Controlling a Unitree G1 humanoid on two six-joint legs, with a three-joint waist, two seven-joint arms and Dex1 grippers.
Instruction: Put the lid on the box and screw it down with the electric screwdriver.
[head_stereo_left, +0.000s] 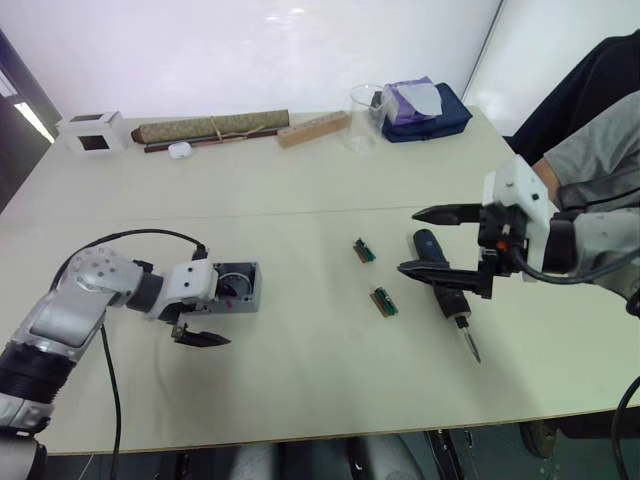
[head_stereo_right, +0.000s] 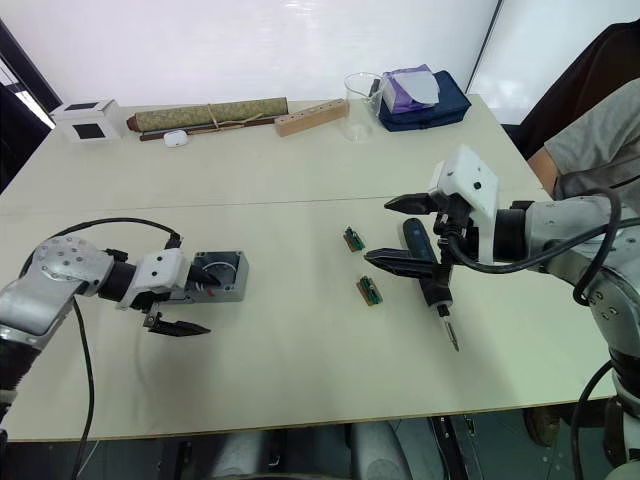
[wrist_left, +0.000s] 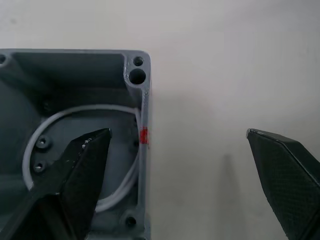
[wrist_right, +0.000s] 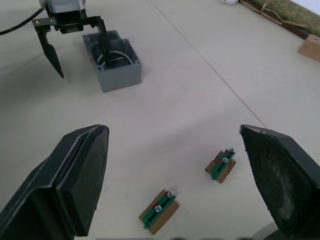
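On the left half of the pale table (head_stereo_left: 320, 380) sits the box (head_stereo_left: 243, 287), open-topped, a white ring of cord and round moulded bosses showing inside, a small red mark on its rim. At it is the left gripper (wrist_left: 175, 165), spread wide: one black finger reaches down inside the box, the other hangs outside over bare table, so the box's wall stands between them. Well apart, on the right half, lies the electric screwdriver (head_stereo_right: 424, 258), flat on the table with its thin metal bit pointing toward the near edge. Directly over its body hangs the right gripper (head_stereo_right: 400, 233), its two fingers spread, gripping nothing. Between box and screwdriver lie two small green circuit pieces (wrist_right: 159, 211). Along the far edge rest a white cube (head_stereo_left: 92, 131), a long olive rolled bundle (head_stereo_left: 212, 127), a wooden block (head_stereo_left: 313, 129), a clear cup (head_stereo_left: 365, 115) and a navy pouch (head_stereo_left: 428, 112).
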